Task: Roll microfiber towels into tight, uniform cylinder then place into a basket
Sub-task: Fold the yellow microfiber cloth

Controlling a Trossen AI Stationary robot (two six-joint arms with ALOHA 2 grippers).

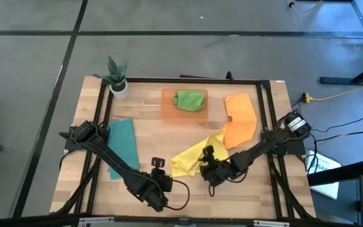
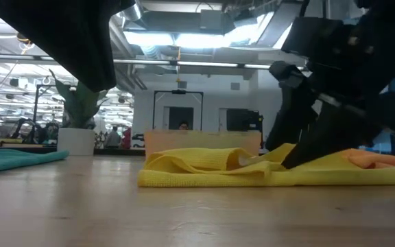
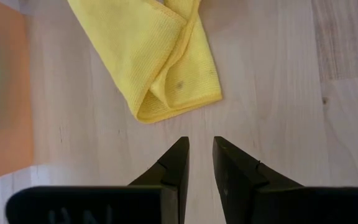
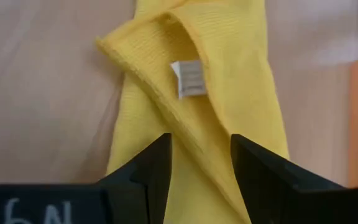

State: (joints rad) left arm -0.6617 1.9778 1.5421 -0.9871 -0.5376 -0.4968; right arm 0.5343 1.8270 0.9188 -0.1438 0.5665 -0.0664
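The right gripper (image 4: 201, 171) straddles a fold of the rumpled yellow towel (image 1: 191, 161) near the front of the wooden tabletop (image 1: 169, 135), its fingers set either side of the cloth; whether they pinch it cannot be told. The left gripper (image 3: 201, 162) hovers just short of the towel's near corner, slightly parted and empty. A green towel (image 1: 190, 99) lies in the orange basket (image 1: 167, 108); an orange towel (image 1: 240, 120) and a teal towel (image 1: 123, 146) lie flat.
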